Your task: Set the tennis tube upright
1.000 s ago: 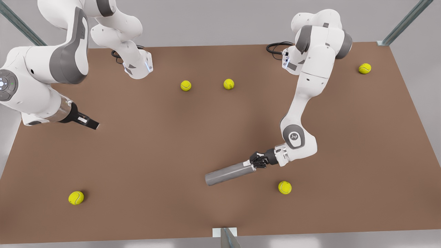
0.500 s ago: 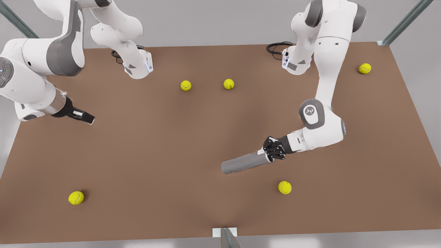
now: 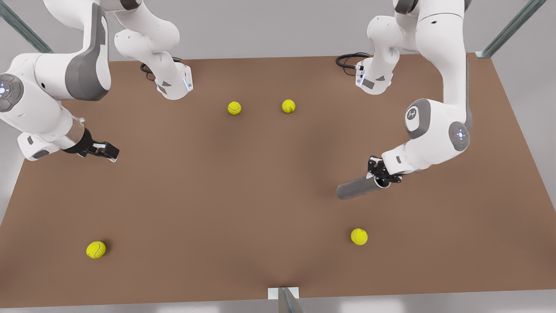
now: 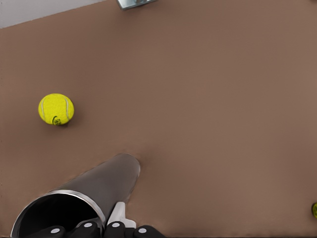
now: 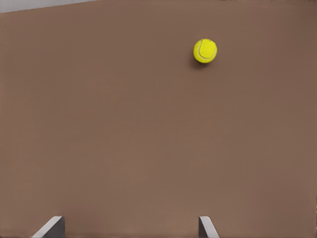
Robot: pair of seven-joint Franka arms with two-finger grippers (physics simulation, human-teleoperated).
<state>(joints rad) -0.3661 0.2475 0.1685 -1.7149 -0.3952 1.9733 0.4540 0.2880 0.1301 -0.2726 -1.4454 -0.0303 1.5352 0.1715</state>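
We see the left gripper (image 3: pixel 382 176) at the front view's right, its fingers closed on the rim of the tube (image 3: pixel 358 188) at the tube's open end; in the left wrist view the fingers (image 4: pixel 116 218) pinch the tube's (image 4: pixel 96 191) wall just beside the silvery rim, one finger outside and black parts of the gripper along the mouth. We cannot tell from these views whether the tube's far end touches the table (image 3: pixel 260 182) or hangs just above it. The tube is a dark grey, metallic-looking hollow cylinder, its inside black and its lip lighter. It is not upright: its long axis runs at a slant, from the gripped end at the front view's right down to the free end at the front view's left and slightly nearer the camera, and in the wrist view it points away from the gripper toward the table. It sits in the right half of the table, above a ball (image 3: pixel 359 236) that lies well apart from it; the same ball (image 4: pixel 56 109) shows in the left wrist view. The right gripper (image 3: pixel 104 151) waits at the front view's left, above the table's edge, holding nothing; in its own wrist view its fingertips (image 5: pixel 52 227) stand wide apart over bare table, with another ball (image 5: pixel 205 50) farther off. More balls lie near the table's far side (image 3: pixel 234 108) and at its far right corner (image 3: pixel 460 86).
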